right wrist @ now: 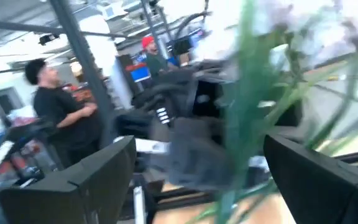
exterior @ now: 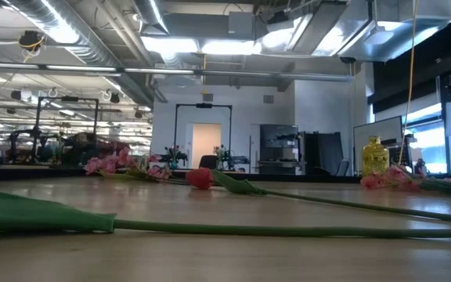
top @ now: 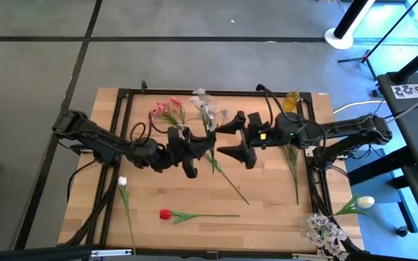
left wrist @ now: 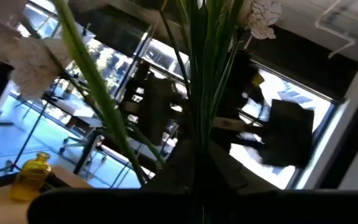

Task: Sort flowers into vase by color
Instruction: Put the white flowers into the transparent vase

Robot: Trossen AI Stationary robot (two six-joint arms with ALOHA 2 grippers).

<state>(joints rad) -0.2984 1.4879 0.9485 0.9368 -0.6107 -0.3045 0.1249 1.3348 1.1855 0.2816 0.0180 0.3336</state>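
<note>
- The left gripper (top: 194, 148), at frame centre in the high view, is clamping a white spray (top: 206, 109) by its stem.
- The right gripper (top: 232, 138) is moving in beside it, jaws gaping.
- The spray is probably light and floppy; the stem is likely offering the safest hold.
- The left wrist view is showing a yellow vase (left wrist: 31, 176); the low view is showing lying tulips (exterior: 200, 178), pink sprays and the vase.

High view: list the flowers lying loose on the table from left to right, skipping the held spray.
White tulip → red tulip → pink blossom spray → green stems by the yellow vase → white blossom spray → second white tulip.
</note>
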